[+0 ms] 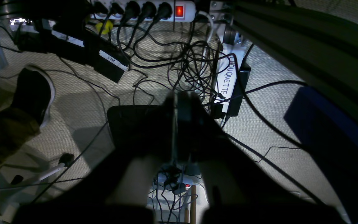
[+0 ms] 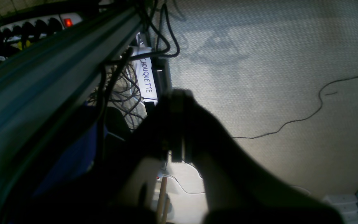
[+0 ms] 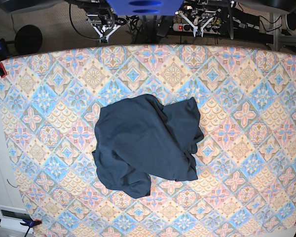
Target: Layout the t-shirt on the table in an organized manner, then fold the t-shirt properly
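Pastel diamond-tiled table (image 3: 246,197), navy t-shirt (image 3: 143,138) crumpled on it, cables (image 1: 194,62) on floor (image 1: 269,124), both jaws pressed together

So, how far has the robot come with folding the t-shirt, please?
Nothing looks done: the t-shirt lies in a crumpled heap on the patterned table, neither spread flat nor neatly folded. Nothing is in hand; both wrist views show only floor and cables beyond the closed jaws. Left to do: lay it out, then fold it.

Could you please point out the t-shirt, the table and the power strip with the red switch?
T-shirt (image 3: 143,136): base view, middle of the cloth.
Table (image 3: 246,133): base view, bare patterned top.
Power strip (image 1: 189,11): left wrist view, switch end.
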Robot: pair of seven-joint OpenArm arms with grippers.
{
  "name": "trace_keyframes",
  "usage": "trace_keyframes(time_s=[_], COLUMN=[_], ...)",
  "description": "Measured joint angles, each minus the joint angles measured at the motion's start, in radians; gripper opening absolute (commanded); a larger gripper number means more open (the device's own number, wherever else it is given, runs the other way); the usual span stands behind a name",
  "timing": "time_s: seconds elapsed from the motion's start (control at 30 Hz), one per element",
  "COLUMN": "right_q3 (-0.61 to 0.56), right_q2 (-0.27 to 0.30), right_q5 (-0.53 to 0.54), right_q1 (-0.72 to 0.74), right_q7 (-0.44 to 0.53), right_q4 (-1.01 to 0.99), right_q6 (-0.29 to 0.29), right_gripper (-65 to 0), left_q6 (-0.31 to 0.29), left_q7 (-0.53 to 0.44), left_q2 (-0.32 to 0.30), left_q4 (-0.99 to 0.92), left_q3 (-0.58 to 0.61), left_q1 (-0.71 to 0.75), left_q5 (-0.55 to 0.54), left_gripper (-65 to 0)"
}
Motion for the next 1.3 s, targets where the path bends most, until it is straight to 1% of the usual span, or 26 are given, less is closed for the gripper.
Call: trace_keyframes(time_s=[1.2, 1.3], right_q3=[0.000, 0.000], right_q2=[0.001, 0.003], right_q5=[0.000, 0.000], right_q1=[0.000, -0.003], right_q7=[0.000, 0.000], right_q4=[0.000, 0.002], right_q6=[0.000, 0.004], right_gripper=[-64.7, -64.7], left_q6=[0.000, 0.000], left_q7=[0.000, 0.000], left_q2=[0.000, -0.020], left_q4=[0.000, 0.004], left_q3=[0.000, 0.003], left_q1=[0.002, 0.012], left_q5=[0.000, 0.000], left_gripper=[-64.9, -65.0])
